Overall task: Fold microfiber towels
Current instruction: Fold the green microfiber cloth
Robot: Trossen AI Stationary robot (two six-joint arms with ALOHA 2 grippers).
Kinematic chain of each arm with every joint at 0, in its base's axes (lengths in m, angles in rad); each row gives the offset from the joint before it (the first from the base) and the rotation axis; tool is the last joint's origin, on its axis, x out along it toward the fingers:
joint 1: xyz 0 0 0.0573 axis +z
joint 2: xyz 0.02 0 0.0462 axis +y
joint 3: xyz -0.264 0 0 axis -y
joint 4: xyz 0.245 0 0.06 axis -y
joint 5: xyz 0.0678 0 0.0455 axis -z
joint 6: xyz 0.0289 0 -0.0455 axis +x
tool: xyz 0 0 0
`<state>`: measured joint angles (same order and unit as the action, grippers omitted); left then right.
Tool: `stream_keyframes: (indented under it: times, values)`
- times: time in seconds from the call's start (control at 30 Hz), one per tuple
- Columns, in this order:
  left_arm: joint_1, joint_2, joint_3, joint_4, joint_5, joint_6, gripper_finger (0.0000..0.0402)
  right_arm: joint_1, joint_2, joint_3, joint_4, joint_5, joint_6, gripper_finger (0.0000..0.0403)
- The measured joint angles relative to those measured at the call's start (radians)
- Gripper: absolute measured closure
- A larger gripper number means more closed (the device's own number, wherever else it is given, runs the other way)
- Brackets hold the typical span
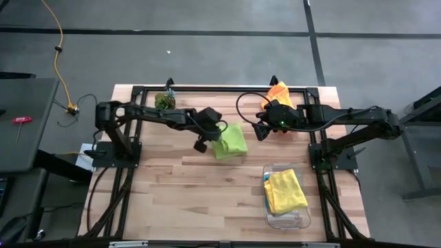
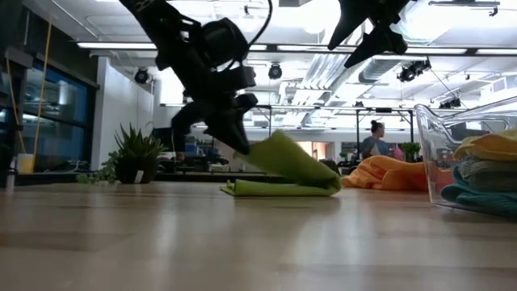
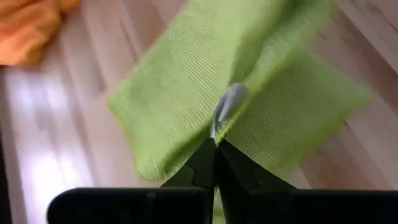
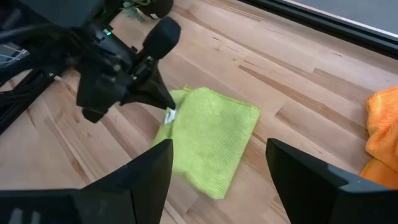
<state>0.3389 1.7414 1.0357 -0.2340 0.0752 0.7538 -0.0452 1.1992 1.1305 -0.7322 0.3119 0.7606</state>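
A lime green microfiber towel (image 1: 233, 140) lies at the table's middle, doubled over, its lower layer (image 2: 275, 190) flat on the wood. My left gripper (image 3: 215, 146) is shut on the upper layer's left edge, which is raised off the table. My right gripper (image 1: 260, 131) hangs open above the towel's right side, and its fingers (image 4: 155, 163) hold nothing. An orange towel (image 1: 279, 93) lies crumpled at the far edge. A yellow towel (image 1: 285, 190) tops a stack in the clear bin (image 1: 298, 219). My left gripper pinches the green towel's edge by its small white label (image 3: 227, 106) between both fingertips. It comes slanting down from the table's left side. The held flap (image 2: 291, 158) slopes down from the fingers to the fold at the right and is drawn fairly straight; the layer under it stays on the table.
A small dark-green plant clump (image 1: 164, 101) stands at the far left. The clear bin takes up the near right corner. Bare wood (image 1: 172, 193) shows on the near left part of the table. A person (image 2: 376, 139) stands far off in the room behind.
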Motion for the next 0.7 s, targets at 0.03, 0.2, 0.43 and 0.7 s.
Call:
stream_keyframes:
  times: [0.03, 0.2, 0.43, 0.7]
  values:
    - [0.0, -0.007, -0.012, -0.008, 0.0, 0.013, 0.0401, 0.0, 0.0, 0.0, 0.0, 0.0, 0.002, 0.0154]
    - [-0.001, -0.042, -0.069, -0.007, 0.004, -0.009, 0.0402, 0.0, 0.0, 0.0, 0.0, 0.0, 0.006, 0.0154]
    - [-0.032, -0.039, -0.129, 0.021, 0.01, -0.064, 0.0402, 0.0, 0.0, 0.0, 0.0, 0.03, 0.025, 0.0154]
    - [-0.058, -0.03, -0.129, 0.037, -0.005, -0.071, 0.039, 0.0, 0.0, 0.0, -0.001, 0.03, 0.025, 0.0154]
